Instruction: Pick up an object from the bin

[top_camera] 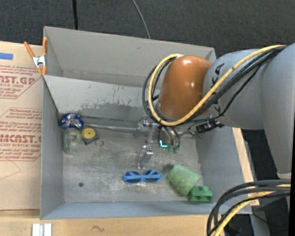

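At left, a blue crumpled wrapper (pixel 70 120) and a yellow disc (pixel 88 134) are shown. At centre the pincer (pixel 146 157), its state not discernible, hangs just above a blue spectacle-shaped piece (pixel 142 177) lying near the bin's near wall. The piece is judged light and stiff, and best taken at its narrow bridge. A green foam roll (pixel 182 179) lies to the right.

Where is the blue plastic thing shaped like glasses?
The blue glasses-shaped thing lies low in the camera view, near the front wall of the bin, just left of the pale green spongy lump.

Red print on the cardboard (pixel 15 117) at the left, cut off at the edge: big letters "CAST" – under them "CAST ACRYLIC SHEE" – the finer lines too small to read.
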Controlling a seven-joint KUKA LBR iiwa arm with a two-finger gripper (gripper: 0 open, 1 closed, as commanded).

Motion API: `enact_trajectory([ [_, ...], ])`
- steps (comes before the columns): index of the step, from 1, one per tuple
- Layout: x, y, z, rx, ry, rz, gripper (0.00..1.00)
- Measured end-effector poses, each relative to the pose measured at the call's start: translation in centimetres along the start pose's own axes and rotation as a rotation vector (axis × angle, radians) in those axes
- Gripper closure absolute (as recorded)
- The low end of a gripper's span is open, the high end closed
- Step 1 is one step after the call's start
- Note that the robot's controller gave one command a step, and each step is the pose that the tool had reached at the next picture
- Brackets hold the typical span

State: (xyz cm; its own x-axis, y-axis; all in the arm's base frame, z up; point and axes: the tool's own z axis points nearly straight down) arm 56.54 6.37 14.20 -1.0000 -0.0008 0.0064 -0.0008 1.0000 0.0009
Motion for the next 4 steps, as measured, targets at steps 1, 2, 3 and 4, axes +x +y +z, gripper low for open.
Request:
enact_trajectory([
  [1,1.0,-5.0,-6.1,0.002,-0.013,0.021,0.00],
  [2,6.9,-4.3,6.9,0.000,-0.007,-0.246,0.00],
  [3,6.8,-4.3,6.7,0.000,-0.006,-0.245,1.00],
  [4,8.1,-0.4,-5.0,0.001,-0.014,-0.391,1.00],
])
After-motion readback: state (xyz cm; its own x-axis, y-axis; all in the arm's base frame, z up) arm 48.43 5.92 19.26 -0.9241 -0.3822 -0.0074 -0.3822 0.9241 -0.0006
